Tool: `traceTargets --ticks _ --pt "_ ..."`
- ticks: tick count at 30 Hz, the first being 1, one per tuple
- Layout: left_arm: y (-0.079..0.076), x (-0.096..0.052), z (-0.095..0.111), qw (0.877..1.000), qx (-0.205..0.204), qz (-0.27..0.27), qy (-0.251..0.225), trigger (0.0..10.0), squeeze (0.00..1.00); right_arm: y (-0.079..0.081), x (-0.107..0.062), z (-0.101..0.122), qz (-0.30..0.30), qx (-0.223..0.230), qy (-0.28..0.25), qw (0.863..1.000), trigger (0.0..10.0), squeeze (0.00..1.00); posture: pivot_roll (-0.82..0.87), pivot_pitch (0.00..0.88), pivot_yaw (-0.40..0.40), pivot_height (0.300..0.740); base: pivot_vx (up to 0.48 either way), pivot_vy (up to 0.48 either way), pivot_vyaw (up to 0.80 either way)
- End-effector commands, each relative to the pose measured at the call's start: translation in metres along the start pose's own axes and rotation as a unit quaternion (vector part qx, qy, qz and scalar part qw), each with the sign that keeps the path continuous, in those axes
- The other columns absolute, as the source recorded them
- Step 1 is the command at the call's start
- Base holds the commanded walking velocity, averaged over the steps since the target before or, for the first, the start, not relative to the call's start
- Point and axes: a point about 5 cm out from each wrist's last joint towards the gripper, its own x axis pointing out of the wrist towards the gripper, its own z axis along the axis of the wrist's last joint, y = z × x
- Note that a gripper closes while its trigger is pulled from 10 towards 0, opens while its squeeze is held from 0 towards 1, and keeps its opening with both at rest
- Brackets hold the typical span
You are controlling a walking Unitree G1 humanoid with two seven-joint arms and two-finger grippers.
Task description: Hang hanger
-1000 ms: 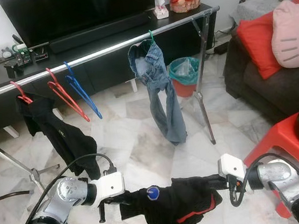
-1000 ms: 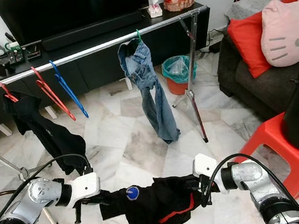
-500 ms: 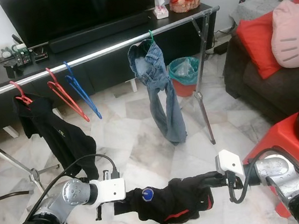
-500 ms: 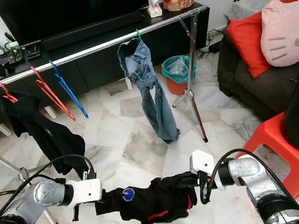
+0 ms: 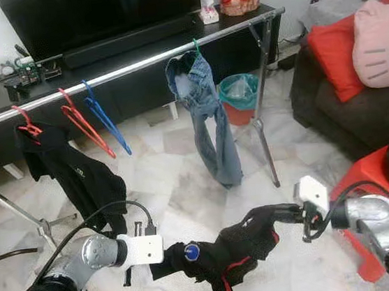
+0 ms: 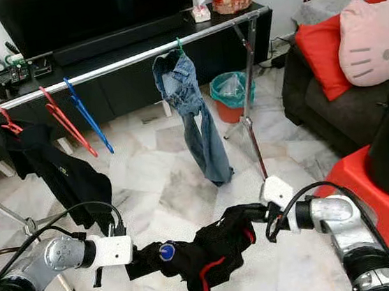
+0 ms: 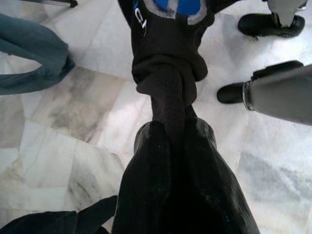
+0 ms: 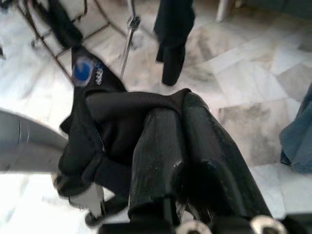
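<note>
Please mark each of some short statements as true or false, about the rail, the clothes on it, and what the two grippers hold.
1. Both grippers grip the black garment. True: the left gripper and the right gripper each pinch one end.
2. The jeans hang on the rail. True.
3. The red hanger carries a shirt. False: it hangs bare, beside the blue hanger.
4. The bin stands on the TV bench. False: it stands on the floor behind the jeans.

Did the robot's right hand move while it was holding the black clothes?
Yes. The right gripper rose and swung rightward, toward the red stool, lifting its end of the black garment.
</note>
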Motion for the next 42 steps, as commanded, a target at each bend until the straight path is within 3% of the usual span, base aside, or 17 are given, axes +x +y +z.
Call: traceTargets --ticks 1,5,8,13,17,19,20,21,25,29,37,42 --pt "-0.009 -0.006 -0.014 0.999 0.001 -0.027 0.039 10.0 0.0 -0.008 -0.003 0.021 -0.008 -0.014 -0.056 0.998 0.0 0.0 0.09 0.019 0.084 0.74 0.0 0.0 0.0" --pt "-0.012 -0.006 -0.017 0.998 0.01 -0.037 0.05 10.0 0.0 -0.006 -0.003 0.03 0.016 0.002 -0.092 0.996 0.0 0.0 0.09 0.014 0.086 0.74 0.0 0.0 0.0" --pt "-0.015 -0.005 -0.018 0.998 0.013 -0.043 0.052 10.0 0.0 -0.01 -0.001 0.035 -0.002 -0.002 -0.103 0.995 0.0 0.0 0.09 0.007 0.085 0.74 0.0 0.0 0.0" --pt "-0.015 -0.005 -0.018 0.998 0.011 -0.039 0.051 10.0 0.0 -0.01 -0.001 0.027 -0.013 0.012 -0.086 0.996 0.0 0.0 0.1 0.001 0.082 0.74 0.0 0.0 0.0" --pt "-0.015 -0.006 -0.02 0.998 0.015 -0.039 0.054 10.0 0.0 -0.014 -0.001 0.019 -0.057 0.026 -0.071 0.995 0.0 0.0 0.1 0.008 0.082 0.74 0.0 0.0 0.0" --pt "-0.014 -0.006 -0.019 0.999 0.003 -0.03 0.044 10.0 0.0 -0.01 -0.001 0.007 -0.06 0.03 -0.038 0.997 0.0 0.0 0.1 0.012 0.083 0.74 0.0 0.0 0.0" --pt "-0.013 -0.006 -0.017 0.999 -0.002 -0.025 0.039 10.0 0.0 -0.009 -0.001 0.004 -0.062 0.031 -0.027 0.997 2.0 0.0 0.1 0.012 0.083 0.74 0.0 0.0 0.0" --pt "-0.012 -0.005 -0.016 0.999 -0.01 -0.018 0.03 10.0 0.0 -0.008 0.0 -0.001 -0.064 0.032 -0.013 0.997 10.0 0.0 0.1 0.014 0.083 0.74 0.0 0.0 0.0" --pt "-0.008 -0.004 -0.011 0.999 -0.036 -0.006 0.003 10.0 0.0 -0.004 -0.001 -0.018 -0.084 0.04 0.043 0.995 10.0 0.0 0.1 0.014 0.083 0.74 0.0 0.0 0.0" --pt "-0.004 -0.004 -0.006 0.998 -0.056 0.001 -0.021 10.0 0.0 -0.004 -0.004 -0.037 -0.129 0.042 0.119 0.984 10.0 0.0 0.1 0.015 0.083 0.74 0.0 0.0 0.0" --pt "-0.002 -0.002 -0.001 0.997 -0.065 -0.001 -0.042 10.0 0.0 -0.01 -0.003 -0.045 -0.199 0.058 0.142 0.968 10.0 0.0 0.1 0.024 0.083 0.74 0.0 0.0 0.0" --pt "0.001 -0.002 0.002 0.996 -0.076 0.005 -0.056 10.0 0.0 -0.009 0.0 -0.045 -0.195 0.056 0.14 0.969 10.0 0.0 0.1 0.026 0.082 0.74 0.0 0.0 0.0"
